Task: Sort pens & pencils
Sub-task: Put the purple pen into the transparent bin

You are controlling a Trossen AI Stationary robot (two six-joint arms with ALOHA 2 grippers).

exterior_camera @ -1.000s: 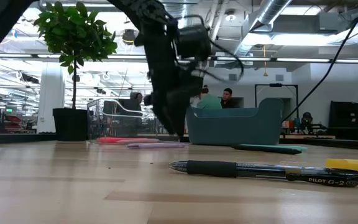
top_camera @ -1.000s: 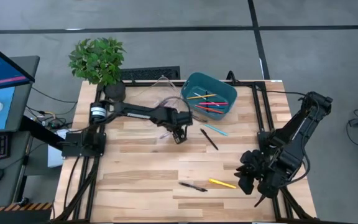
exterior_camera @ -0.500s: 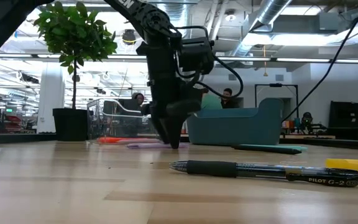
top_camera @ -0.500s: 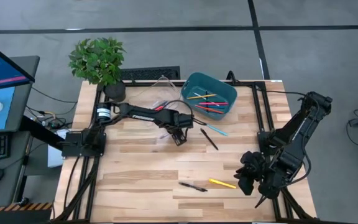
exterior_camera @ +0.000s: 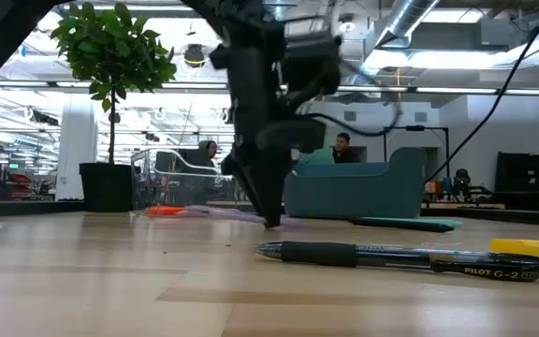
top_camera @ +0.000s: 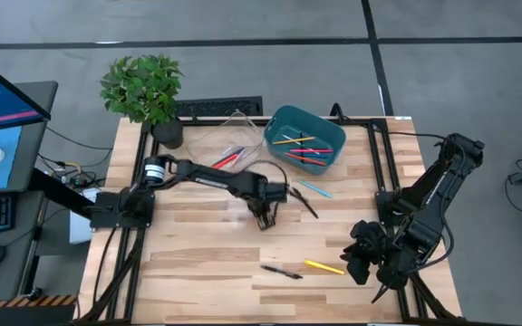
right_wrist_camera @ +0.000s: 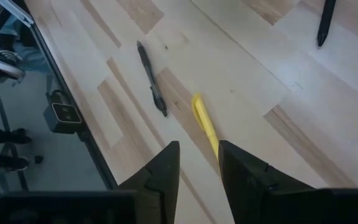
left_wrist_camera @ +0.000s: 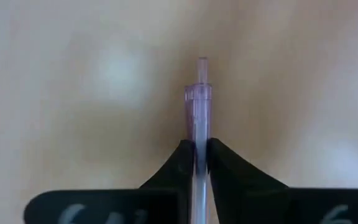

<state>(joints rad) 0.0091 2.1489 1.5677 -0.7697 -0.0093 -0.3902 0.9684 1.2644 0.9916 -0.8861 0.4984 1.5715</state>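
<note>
My left gripper (top_camera: pixel 263 218) stands at the table's middle, pointing down, shut on a pale purple pen (left_wrist_camera: pixel 197 106). My right gripper (right_wrist_camera: pixel 199 171) hangs open above the table's near right part, over a yellow pen (right_wrist_camera: pixel 204 123) and a black pen (right_wrist_camera: pixel 151 77) that lie flat on the wood. Another black pen (top_camera: pixel 304 202) and a teal one (top_camera: pixel 314 188) lie right of my left gripper. A teal bin (top_camera: pixel 330 152) at the far right holds several pens; a clear box (top_camera: pixel 208 138) beside it holds red ones (top_camera: pixel 226 159). My left gripper pinches the purple pen's barrel (left_wrist_camera: pixel 197 138), some way back from its clicker end (left_wrist_camera: pixel 201 64), between its two fingers (left_wrist_camera: pixel 180 163). The fingers come from above and lie across the pen. The pen lies level at the table's surface.
A potted plant (top_camera: pixel 143 89) stands at the far left corner. The table's black frame rails (top_camera: pixel 381 163) run along the right side. Bare wood lies between the near pens and my left gripper.
My left gripper has gone toward the table's near edge, sunk to the table top, and shut on the purple pen. My right arm has kept still.
</note>
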